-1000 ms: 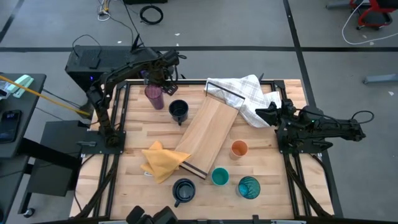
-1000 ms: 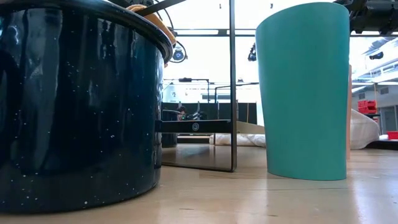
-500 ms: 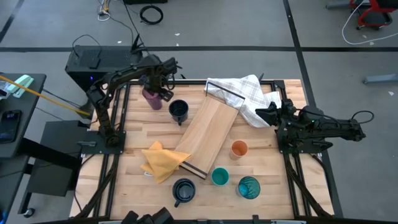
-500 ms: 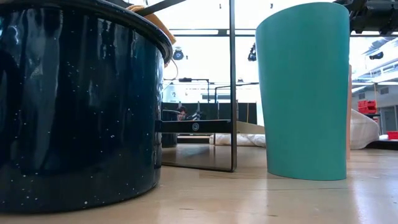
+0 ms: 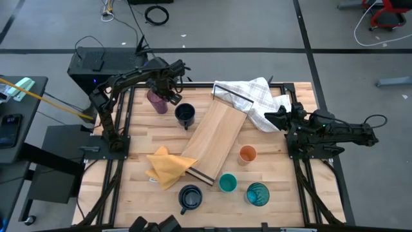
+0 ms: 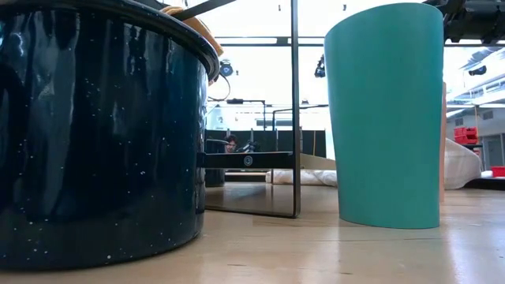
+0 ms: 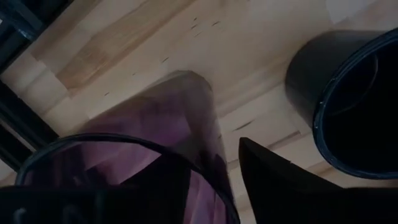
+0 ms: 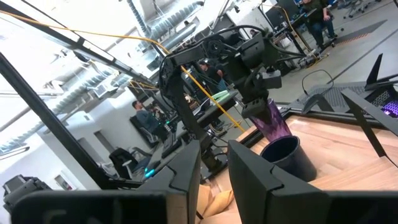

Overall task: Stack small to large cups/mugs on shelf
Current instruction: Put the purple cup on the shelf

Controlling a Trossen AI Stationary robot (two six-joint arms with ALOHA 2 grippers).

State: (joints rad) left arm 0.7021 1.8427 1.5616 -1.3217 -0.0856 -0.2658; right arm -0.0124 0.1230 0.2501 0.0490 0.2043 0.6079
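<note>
My left gripper [image 5: 165, 82] is at the table's far left, closing on the translucent purple tumbler [image 5: 156, 100], which is beside a navy mug [image 5: 185, 115]; the right wrist view shows this tumbler [image 8: 272, 121] behind that mug [image 8: 285, 152]. The light-wood shelf [image 5: 215, 138] lies flat and diagonal mid-table. The orange cup [image 5: 247, 154], teal cup [image 5: 227, 183], patterned tumbler [image 5: 257, 193] and second navy mug [image 5: 190, 198] stand near the front edge. My right gripper [image 5: 269, 120] waits, open, at the right by the white towel. My left gripper is about to grip the purple tumbler by its rim [image 7: 219, 186], coming from above and slanting. One finger [image 7: 273, 180] lies outside the wall; the other looks to be inside the mouth. Whether the tumbler's base touches the table I cannot tell.
A yellow cloth [image 5: 167, 166] lies by the shelf's near end and a white checked towel [image 5: 254, 96] by its far end. In the low view the navy mug [image 6: 95, 134] and teal cup [image 6: 387, 118] fill the foreground. People stand in the room beyond the table.
The purple tumbler stood upright a second ago; whether its base touches the table now I cannot tell. My left gripper has come lower and closed further. My right arm has stayed still.
</note>
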